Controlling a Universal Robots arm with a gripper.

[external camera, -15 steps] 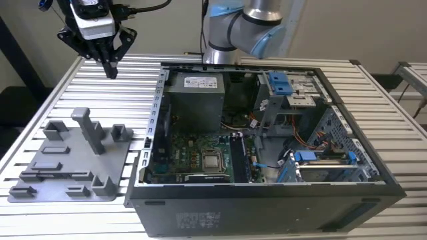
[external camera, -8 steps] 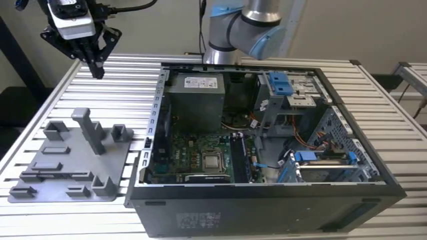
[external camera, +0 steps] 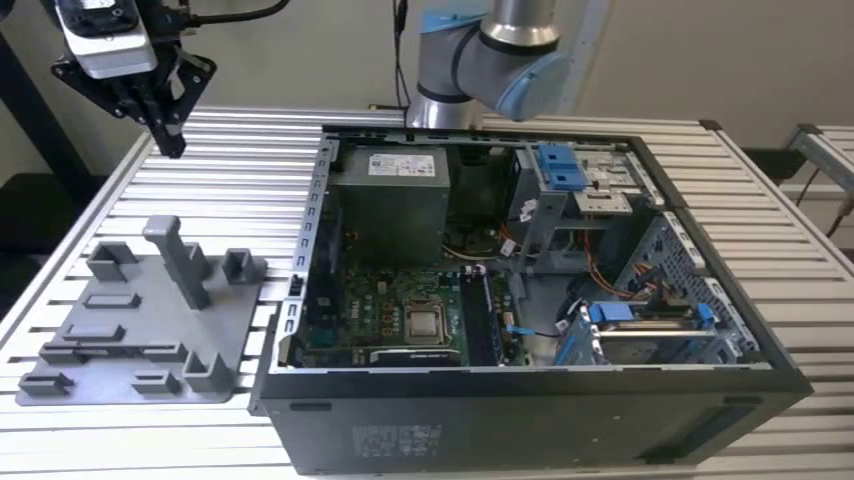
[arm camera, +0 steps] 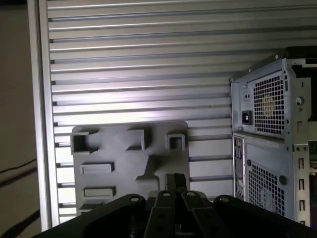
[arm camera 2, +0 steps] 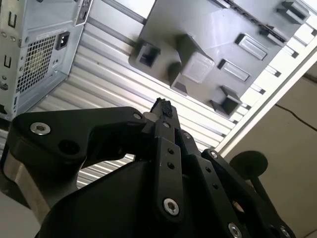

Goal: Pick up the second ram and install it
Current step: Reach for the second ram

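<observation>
Risk, as judged: if the second ram (external camera: 481, 320) is not fully latched, it could be lifted out of its slot. The grey fixture (external camera: 147, 330) has a tall post that could be struck on a low pass.

The end effector (external camera: 170, 140) is seen clenched and empty above the counter (external camera: 240, 150), well apart from the open case (external camera: 534, 420). The ram appears to be seated on the motherboard (external camera: 374, 320), but this cannot be confirmed.
</observation>
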